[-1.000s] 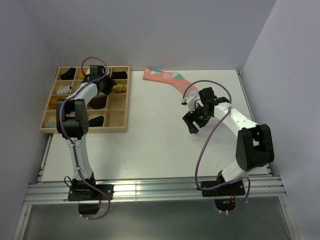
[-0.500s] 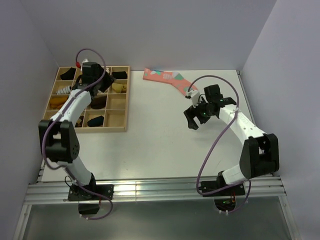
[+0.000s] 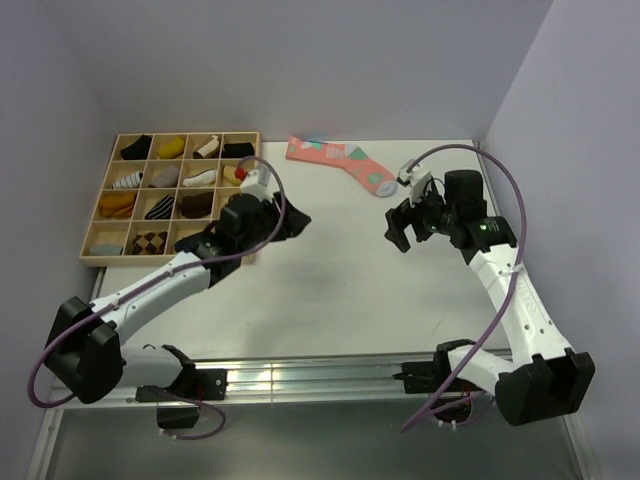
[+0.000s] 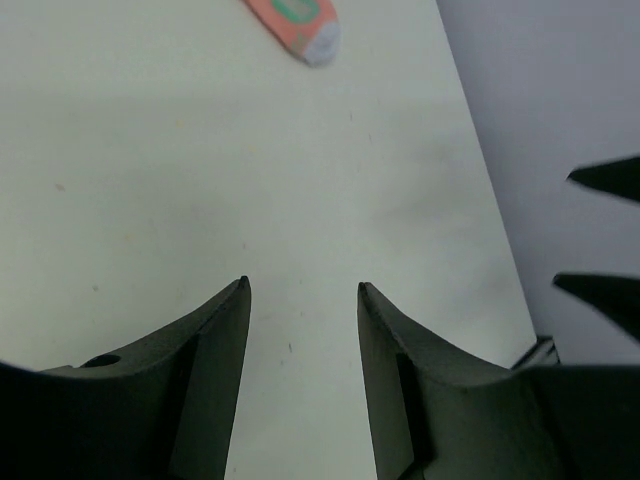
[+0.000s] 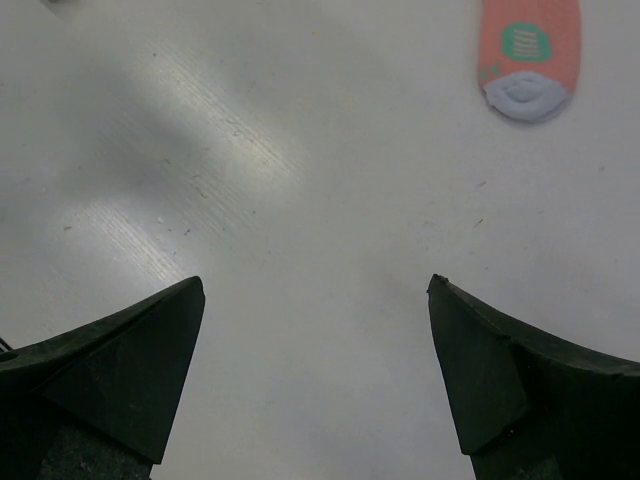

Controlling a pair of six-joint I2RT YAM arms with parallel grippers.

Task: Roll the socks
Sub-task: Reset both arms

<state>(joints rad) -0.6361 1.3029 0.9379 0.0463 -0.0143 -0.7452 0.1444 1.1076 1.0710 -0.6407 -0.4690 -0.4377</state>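
Note:
No loose black crew sock or loose mustard-tan ankle sock shows on the table in any view. My left gripper [image 3: 291,222] is open and empty, high over the bare white table [image 3: 320,290] just right of the tray; its jaws stand apart in the left wrist view [image 4: 302,285]. My right gripper [image 3: 400,228] is open wide and empty over the table's right half [image 5: 315,280]. The long pink sock [image 3: 340,162] lies flat at the back. Its toe shows in both wrist views [image 4: 300,25] [image 5: 527,50].
A wooden tray [image 3: 253,205] with several compartments stands at the back left and holds several rolled socks, black, mustard, grey and striped. The right gripper's fingertips [image 4: 605,178] show at the right edge of the left wrist view. Grey walls enclose the table.
My left arm has swung from over the tray up and right to the middle of the table. My right gripper has risen.

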